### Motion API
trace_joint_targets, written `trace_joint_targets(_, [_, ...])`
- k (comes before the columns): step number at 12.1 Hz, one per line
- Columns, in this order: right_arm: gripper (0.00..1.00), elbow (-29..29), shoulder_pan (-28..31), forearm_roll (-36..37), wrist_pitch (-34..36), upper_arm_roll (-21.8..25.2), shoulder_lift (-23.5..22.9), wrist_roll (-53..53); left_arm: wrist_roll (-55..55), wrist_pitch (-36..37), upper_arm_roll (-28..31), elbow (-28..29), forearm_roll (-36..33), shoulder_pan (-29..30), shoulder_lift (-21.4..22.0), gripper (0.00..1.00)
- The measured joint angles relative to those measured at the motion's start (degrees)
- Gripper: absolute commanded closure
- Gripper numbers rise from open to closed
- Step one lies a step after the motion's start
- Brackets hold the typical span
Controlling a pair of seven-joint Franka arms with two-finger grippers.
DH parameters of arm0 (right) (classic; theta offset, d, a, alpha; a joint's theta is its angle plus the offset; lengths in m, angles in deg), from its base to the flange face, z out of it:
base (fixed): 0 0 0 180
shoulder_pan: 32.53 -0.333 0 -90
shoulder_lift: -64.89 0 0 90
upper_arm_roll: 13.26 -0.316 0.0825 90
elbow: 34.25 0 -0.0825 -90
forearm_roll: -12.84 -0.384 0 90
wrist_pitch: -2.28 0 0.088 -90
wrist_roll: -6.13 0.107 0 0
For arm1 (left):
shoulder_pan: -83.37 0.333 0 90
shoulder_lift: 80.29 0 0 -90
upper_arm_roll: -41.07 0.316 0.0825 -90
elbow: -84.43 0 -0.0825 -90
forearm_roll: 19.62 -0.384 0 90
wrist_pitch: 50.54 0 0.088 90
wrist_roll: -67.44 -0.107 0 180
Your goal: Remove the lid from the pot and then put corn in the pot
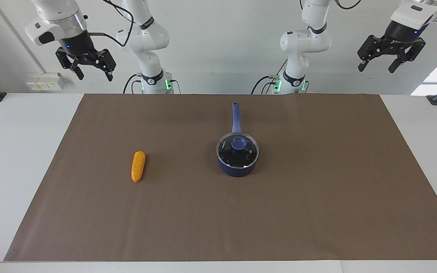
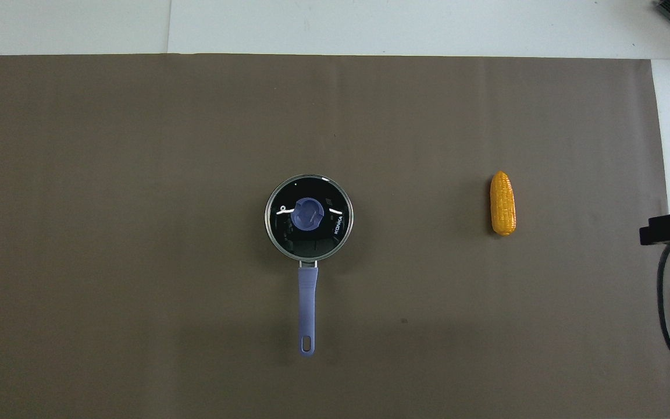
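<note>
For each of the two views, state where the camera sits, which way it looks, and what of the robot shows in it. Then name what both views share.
Facing view: high across the table, looking at the robots; both arms show, left gripper and right gripper raised and open.
Overhead view: above the robots' end, looking steeply down; almost nothing of the arms shows, but part of the right gripper does.
Shared: the pot, handle toward the robots, the lid on it, the corn toward the right arm's end, the brown mat.
</note>
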Motion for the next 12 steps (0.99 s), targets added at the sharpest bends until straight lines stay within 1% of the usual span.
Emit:
trace_joint_targets(4, [0.0,0.26,-0.03,-0.02,-0.16,-0.01,-0.03,0.0,0.0,-0.02,-0.55,0.9,0.0,-0.13,0.35,0.0])
trace_joint_targets(5, [0.0,0.92,-0.06,-0.04,-1.41,-0.01,-0.11,0.0,0.0,-0.05,-0.74,1.45,0.0,-0.14,0.68,0.0])
trace_joint_targets(7, [0.0,4.3,-0.12,-0.05,-6.42,-0.04,-0.55,0.0,-0.01,-0.51,-1.18,2.84,0.0,-0.3,1.51,0.0])
trace_joint_targets(9, [0.0,9.0,-0.78,-0.08,-13.02,-0.06,-1.94,-0.02,0.01,-1.83,-1.65,4.56,0.0,-1.48,2.1,0.0])
trace_joint_targets(10, [0.0,10.9,-1.41,-0.07,-16.58,-0.07,-3.36,-0.02,0.02,-2.6,-1.95,5.31,0.0,-1.86,2.22,0.0])
trace_joint_targets(12, [0.0,12.65,-2.53,-0.08,-24.57,-0.12,-8.18,-0.02,0.43,-5.04,-2.67,7.17,0.01,-3.25,2.3,0.0])
